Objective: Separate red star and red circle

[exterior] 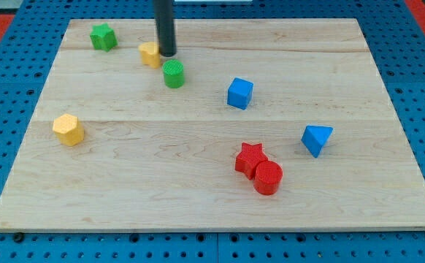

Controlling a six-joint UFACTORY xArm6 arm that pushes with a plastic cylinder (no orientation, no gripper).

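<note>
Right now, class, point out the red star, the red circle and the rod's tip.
red star (250,157), camera view, top face.
red circle (268,174), camera view, top face.
my tip (168,54), camera view, rod's very end.

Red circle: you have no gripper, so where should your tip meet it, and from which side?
My tip should meet the red circle on its upper-left edge, at the seam where it touches the red star, then push toward the view's bottom right, probably leaving the star in place.

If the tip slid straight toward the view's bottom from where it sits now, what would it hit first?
Probably the green cylinder, which lies just below my tip and slightly to the view's right. The tip sits beside the yellow block. Depth is uncertain, so it might only graze it.
</note>
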